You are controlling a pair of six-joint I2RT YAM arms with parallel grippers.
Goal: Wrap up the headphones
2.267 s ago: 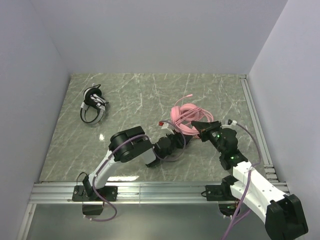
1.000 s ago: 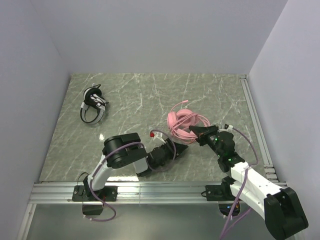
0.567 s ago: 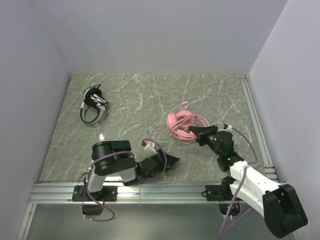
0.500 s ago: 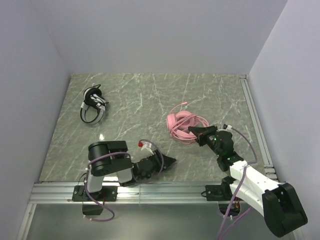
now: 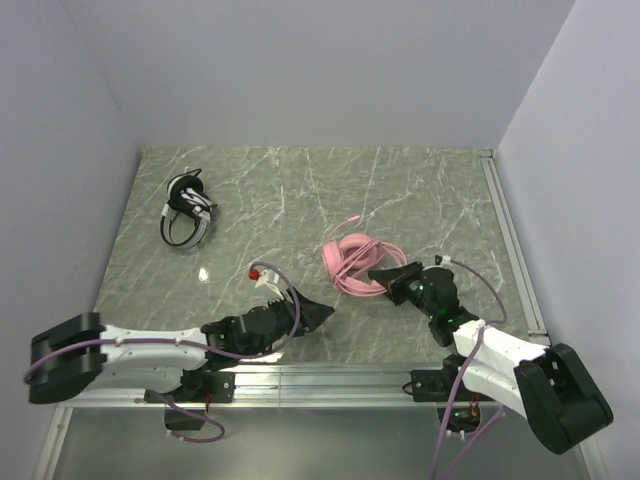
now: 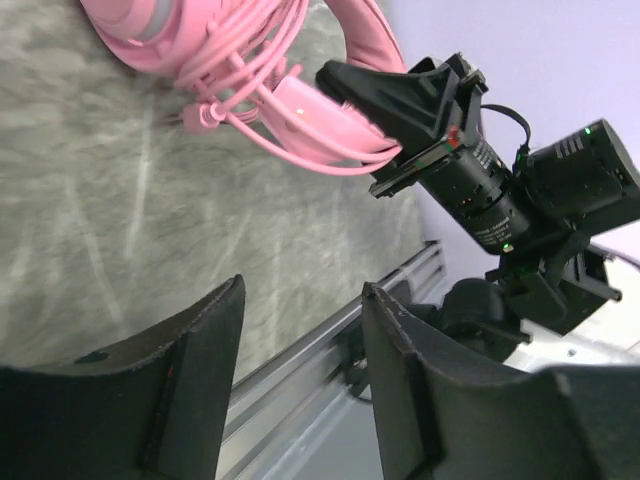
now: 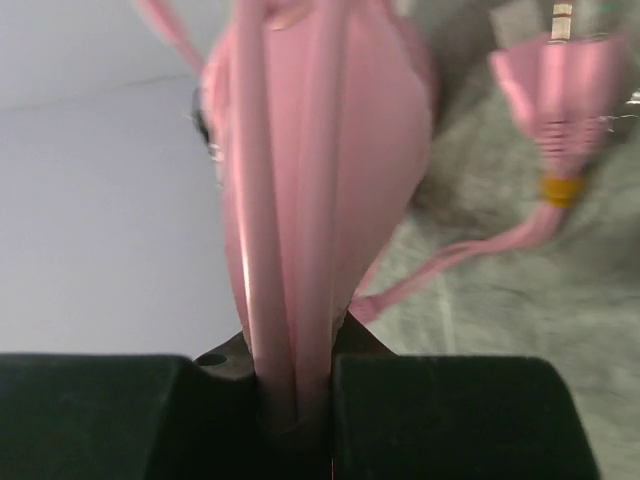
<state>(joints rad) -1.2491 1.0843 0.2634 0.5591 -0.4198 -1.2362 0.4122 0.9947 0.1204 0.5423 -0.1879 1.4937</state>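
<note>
My right hand (image 5: 390,279) is clamped hard on the pink headphones (image 5: 350,263), band and a couple of strands of the pink cable (image 6: 205,115) pinched together between the fingers, at about 4 o'clock on the bench (image 5: 300,190). My left hand (image 5: 322,309) is wide open with nothing in it, low at 6 o'clock, pointing at the headset. The black-and-white headphones (image 5: 188,208) lie well apart at 10 o'clock.

My worry is the coil. The loops look slack, and one cable end sticks out loose at the headset's 12 o'clock. If the right hand lets go or tugs, I'd expect the loops to spring off the band. If I bring the open left hand in carelessly, a finger could hook a strand and drag the wrap apart.
</note>
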